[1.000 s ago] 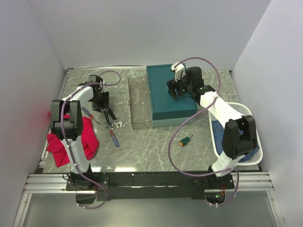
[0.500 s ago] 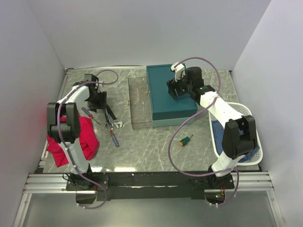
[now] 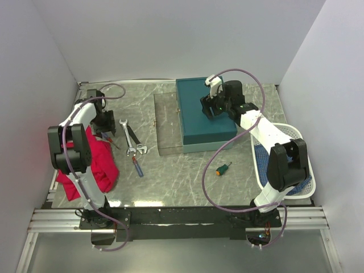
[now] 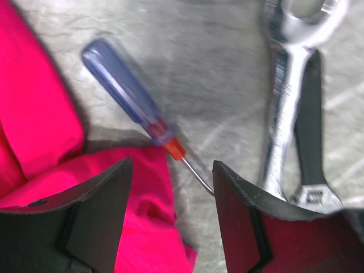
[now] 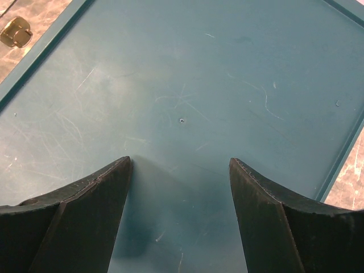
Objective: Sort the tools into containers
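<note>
Across the grey desk [image 3: 182, 170], the teal box [image 3: 193, 122] is sitting just right of centre. The white basket [image 3: 291, 128] is lying along the right edge. Both are standing well apart from where I am working.

My right pincer [image 5: 179, 162] is hanging over the box's teal surface, released and carrying nothing. At the far left a red cloth [image 3: 102, 165] is spreading along the desk's edge. My left pincer [image 4: 173, 165] is hovering at its border, also released, with nothing between the fingers. The silver wrenches [image 4: 287, 102] are lying just off to one side of this pincer.

The blue-handled screwdriver [image 4: 122, 91] is the piece the next move is turning on. It is lying just ahead of the left pincer, its long axis running diagonally. The handle is pointing away beside the cloth, and the red collar and bare shaft are slanting back toward the finger on the wrench side. The shaft tip seems to be reaching in between the fingers, though my height above it is hard to tell.

The left arm is by far the nearer. I am judging that the grasp is calling for a wrist turn to square the fingers across the handle.
</note>
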Robot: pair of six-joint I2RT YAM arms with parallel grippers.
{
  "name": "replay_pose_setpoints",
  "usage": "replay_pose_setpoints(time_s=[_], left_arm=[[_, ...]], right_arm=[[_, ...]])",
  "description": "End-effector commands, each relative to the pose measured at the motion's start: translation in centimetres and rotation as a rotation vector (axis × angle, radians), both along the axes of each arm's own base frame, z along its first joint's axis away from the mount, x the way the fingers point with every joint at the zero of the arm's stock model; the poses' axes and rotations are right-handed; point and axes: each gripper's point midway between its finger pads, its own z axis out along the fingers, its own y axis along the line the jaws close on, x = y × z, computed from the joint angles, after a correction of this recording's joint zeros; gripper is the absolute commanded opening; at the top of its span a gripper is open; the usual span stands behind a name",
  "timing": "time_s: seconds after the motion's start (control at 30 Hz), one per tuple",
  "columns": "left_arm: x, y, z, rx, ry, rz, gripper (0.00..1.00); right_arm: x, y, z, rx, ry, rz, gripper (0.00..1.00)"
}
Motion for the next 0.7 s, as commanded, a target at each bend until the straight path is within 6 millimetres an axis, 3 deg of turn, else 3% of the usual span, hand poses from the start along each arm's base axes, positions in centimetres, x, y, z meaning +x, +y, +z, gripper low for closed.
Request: replay_pose_setpoints(time_s=[0.0, 0.17, 0.3, 0.5, 0.53, 0.6, 0.67], left_arm=[[1.3, 1.3, -1.2, 0.02, 0.005, 0.06, 0.64], [2.5, 1.6, -3.2, 0.007, 0.029, 0.098, 0.64], [5.1, 1.6, -3.4, -0.007, 0.006, 0.091, 0.61], [6.5, 0.5, -3.5, -0.057, -0.006, 0.015, 0.2], [6.6, -0.5, -3.3, -0.098, -0.012, -0.023, 0.1], [6.9, -2.5, -1.3, -0.183, -0.05, -0.071, 0.02], [7.3, -5.7, 2.5, -0.326, -0.135, -0.161, 0.01]], right_arm=[[-4.1, -1.2, -4.9, -0.094, 0.185, 0.019, 0.78], [-4.2, -1.3, -4.6, -0.097, 0.174, 0.018, 0.78], [-4.2, -1.5, -4.6, -0.108, 0.168, 0.014, 0.78], [-4.7, -1.9, -5.1, -0.12, 0.174, 0.013, 0.78], [-4.8, -1.9, -5.1, -0.123, 0.174, 0.015, 0.78], [-4.8, -2.0, -5.3, -0.127, 0.176, 0.013, 0.78], [-4.8, -2.1, -5.3, -0.131, 0.174, 0.012, 0.78]])
